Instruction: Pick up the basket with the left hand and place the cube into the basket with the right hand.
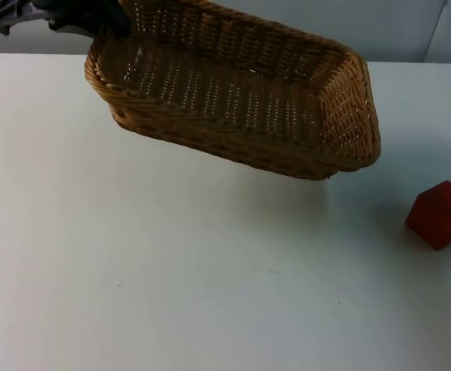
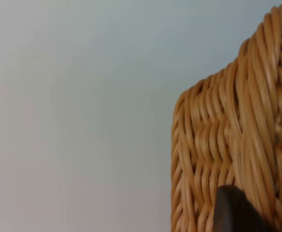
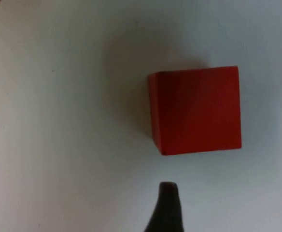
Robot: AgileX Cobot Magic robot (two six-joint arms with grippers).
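I see the basket [image 1: 233, 97] lifted off the table [image 1: 171, 270] and tilted, its long body hanging in the air with a faint shadow on the white surface below it. The left gripper [image 1: 106, 23] sits at the basket's far corner, up by the grey wall [image 1: 380, 23], and it is pinching the woven rim there. In the left wrist view the rim of the basket [image 2: 237, 145] stands close in front of the camera, with 1 black fingertip [image 2: 235, 210] pressed against the weave and bare table beyond it. Inside, the basket holds nothing that I can make out; its woven floor is bare. The red cube [image 1: 440, 214] rests on the table, well apart from the basket and off the basket's near right end, on the side away from the left gripper. It sits turned so that 1 corner points toward the camera in the top view. In the right wrist view the cube [image 3: 196, 111] lies flat on the table, and 1 black fingertip [image 3: 166, 208] of the right gripper is near the cube, not touching it. I cannot tell whether the right gripper is spread or pressed together, since I see just that 1 fingertip. The cube is untouched, and it is not yet in the basket.
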